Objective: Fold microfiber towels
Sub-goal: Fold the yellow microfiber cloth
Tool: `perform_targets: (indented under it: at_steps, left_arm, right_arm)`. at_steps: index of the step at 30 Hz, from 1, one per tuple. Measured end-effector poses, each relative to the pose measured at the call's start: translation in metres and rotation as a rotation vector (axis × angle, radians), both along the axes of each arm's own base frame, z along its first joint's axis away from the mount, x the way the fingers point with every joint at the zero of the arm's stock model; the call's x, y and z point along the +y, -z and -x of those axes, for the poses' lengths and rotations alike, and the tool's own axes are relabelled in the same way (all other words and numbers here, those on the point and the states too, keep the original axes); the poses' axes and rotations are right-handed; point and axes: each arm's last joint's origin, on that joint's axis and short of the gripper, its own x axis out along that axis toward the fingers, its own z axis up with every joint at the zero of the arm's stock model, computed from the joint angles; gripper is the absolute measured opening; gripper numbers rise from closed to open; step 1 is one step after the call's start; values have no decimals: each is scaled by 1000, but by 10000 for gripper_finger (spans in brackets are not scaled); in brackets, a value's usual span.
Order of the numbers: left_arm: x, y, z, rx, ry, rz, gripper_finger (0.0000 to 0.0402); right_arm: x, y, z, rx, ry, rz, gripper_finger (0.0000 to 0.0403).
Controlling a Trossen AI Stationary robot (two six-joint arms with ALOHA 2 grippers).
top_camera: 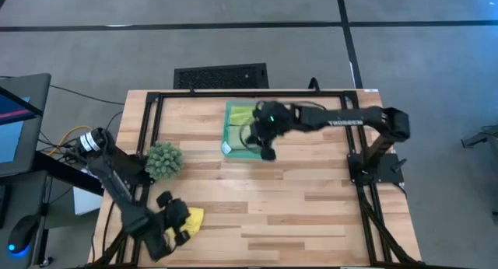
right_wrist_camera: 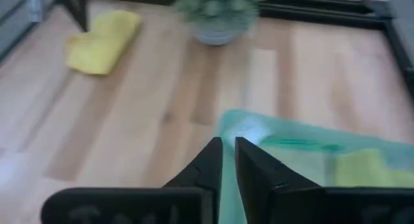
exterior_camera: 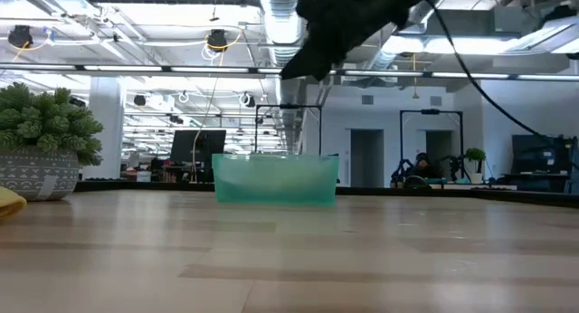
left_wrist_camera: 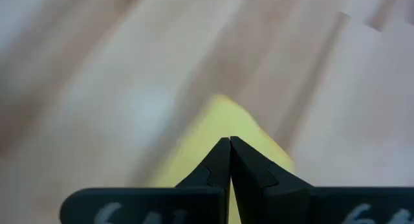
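Observation:
A yellow microfiber towel (top_camera: 194,218) lies bunched on the wooden table near the front left corner, also seen in the right wrist view (right_wrist_camera: 103,39). My left gripper (top_camera: 177,227) is shut right beside and above it, and the cloth shows just past its fingertips (left_wrist_camera: 229,141). A teal tray (top_camera: 230,148) at the table's far middle holds a lime green towel (right_wrist_camera: 362,169). My right gripper (right_wrist_camera: 228,143) hangs above the tray's near edge with a narrow gap between its fingers and nothing in it. My left gripper slants down with its shut fingertips (left_wrist_camera: 220,153) over the yellow towel's end (left_wrist_camera: 223,114). No cloth shows between the fingers. Whether the tips touch the towel, I cannot tell.
A potted spiky green plant (top_camera: 164,160) stands at the table's left between the towel and the tray. Black frame rails (top_camera: 148,129) run along the table's left, far and right edges. Bare wood (top_camera: 296,207) spans the middle and near right.

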Motion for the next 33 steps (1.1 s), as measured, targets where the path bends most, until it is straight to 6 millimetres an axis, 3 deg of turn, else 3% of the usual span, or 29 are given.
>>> perform_targets:
  at_steps: [5, 9, 13, 17, 20, 25, 28, 33]
  left_arm:
    - [-32, 25, 15, -67, -67, 114, 0]
    - [-63, 48, 7, -118, -8, 160, 0]
    - [-87, 62, -5, -27, 22, 125, 0]
    - [-99, 51, -14, 175, -27, 88, 0]
    - [-102, 28, -15, 353, -25, 30, 0]
    - [-103, 0, -19, 446, 186, -99, 7]
    - [-104, -3, -20, 436, 329, -169, 31]
    - [-98, 10, -16, 480, 362, -216, 95]
  right_arm:
    - [52, 0, 27, 28, -17, 2, 51]
    - [91, -2, 45, 35, -69, -4, 48]
    - [127, 15, 59, 91, -129, 21, 47]
    - [157, 48, 72, 164, -212, 50, 47]
    - [176, 77, 78, 203, -244, 33, 47]
    - [200, 114, 75, 151, -339, 58, 47]
    - [206, 130, 69, 180, -355, 69, 47]
    - [210, 139, 62, 215, -349, 67, 47]
